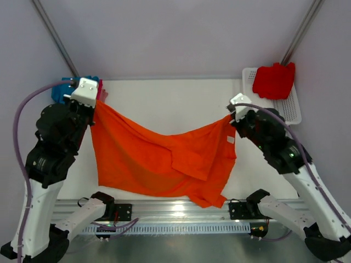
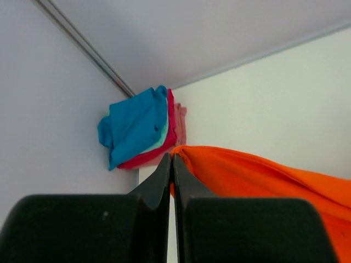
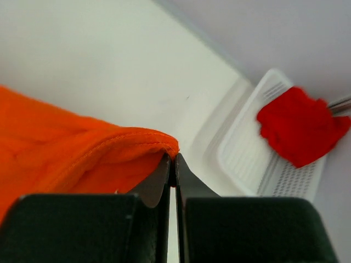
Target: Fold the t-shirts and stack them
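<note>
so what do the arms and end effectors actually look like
Both match: the left arm and right arm have chunky black joint housings, smooth white link shells lower down and a small white wrist block. A pale purple cable loops along each. The left end effector and right end effector each have two flat matte black fingers tapering to thin tips.

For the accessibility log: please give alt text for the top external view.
An orange t-shirt hangs stretched over a white table, with the left gripper and right gripper each shut on an upper corner. A red t-shirt lies in a white basket at far right.
</note>
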